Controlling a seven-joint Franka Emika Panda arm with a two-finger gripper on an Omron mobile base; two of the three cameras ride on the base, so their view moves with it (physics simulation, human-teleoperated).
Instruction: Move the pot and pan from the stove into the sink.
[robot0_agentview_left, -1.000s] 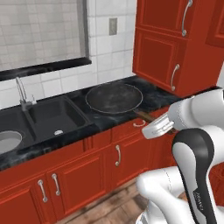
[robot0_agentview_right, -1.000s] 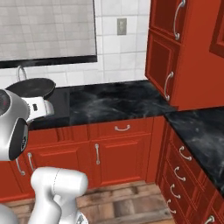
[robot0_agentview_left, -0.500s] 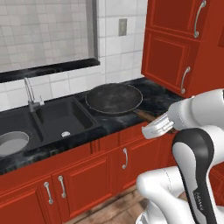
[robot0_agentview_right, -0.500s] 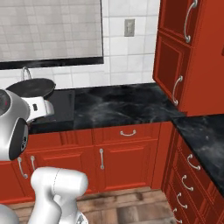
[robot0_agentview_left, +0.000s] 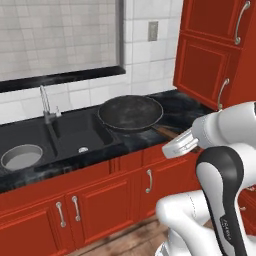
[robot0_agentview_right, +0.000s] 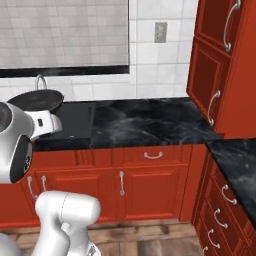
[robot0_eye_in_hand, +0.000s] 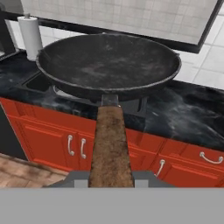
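Gripping the pan (robot0_agentview_left: 131, 113) by its long brown handle (robot0_eye_in_hand: 110, 148), claw (robot0_eye_in_hand: 111, 180) clamped on it, pan raised over the sink's (robot0_agentview_left: 75, 135) right edge, pot (robot0_agentview_left: 21, 156) in left basin.

The arm (robot0_agentview_left: 220, 165) is glossy white, built of thick rounded segments with smooth bulging casings. One broad joint band is dark charcoal, curving like a collar between white shells, with small pale lettering low on it, too small to read. In the right base view a round dark grey cap (robot0_agentview_right: 17, 157) covers a joint.
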